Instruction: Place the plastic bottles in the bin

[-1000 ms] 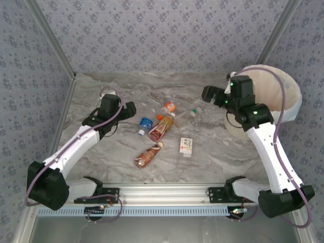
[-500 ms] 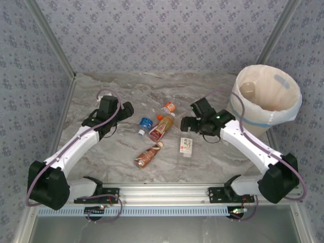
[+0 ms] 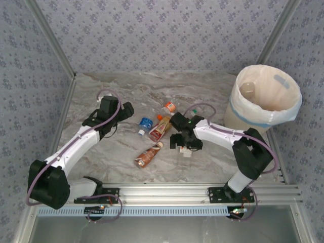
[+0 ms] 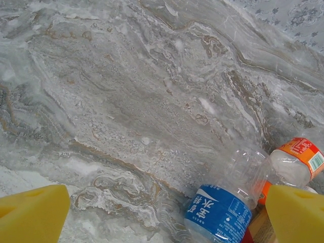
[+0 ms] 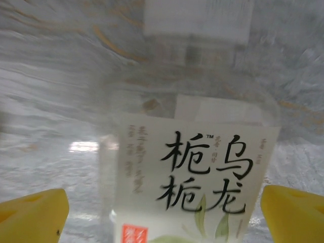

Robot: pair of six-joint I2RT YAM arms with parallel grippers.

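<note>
Six plastic bottles (image 3: pixel 160 127) lie loose on the marble table (image 3: pixel 116 86); none is held. Nearest the rail, the brown-labelled bottle (image 3: pixel 148 156) lies on its side, apart from both arms.

Just beyond it, the right gripper (image 3: pixel 183 144) stands over the white-labelled bottle (image 3: pixel 187 149). From overhead the wrist covers most of that bottle, so we cannot judge the fit there. The right wrist camera settles it. The yellow fingertips (image 5: pixel 33 212) stand wide apart, one on each side of the label (image 5: pixel 197 167), and neither touches it. The white cap (image 5: pixel 197 20) points away. We judge this a straddling approach, made so that closing would pinch the body across its width.

Farther back, the left gripper (image 3: pixel 126 108) hovers beside the central group, its jaws likewise fully apart and holding nothing. Its wrist camera shows the blue-labelled bottle (image 4: pixel 217 212) and an orange-labelled bottle (image 4: pixel 299 158) crowded together beside the right fingertip (image 4: pixel 296 212) in the view, though the gripper is well clear of them. We judge a clean single pick there to be awkward.

Farthest, at the right rear, the bin (image 3: pixel 263 114) stands upright. A pale shape (image 3: pixel 247 89) rests inside it, likely a bottle.
</note>
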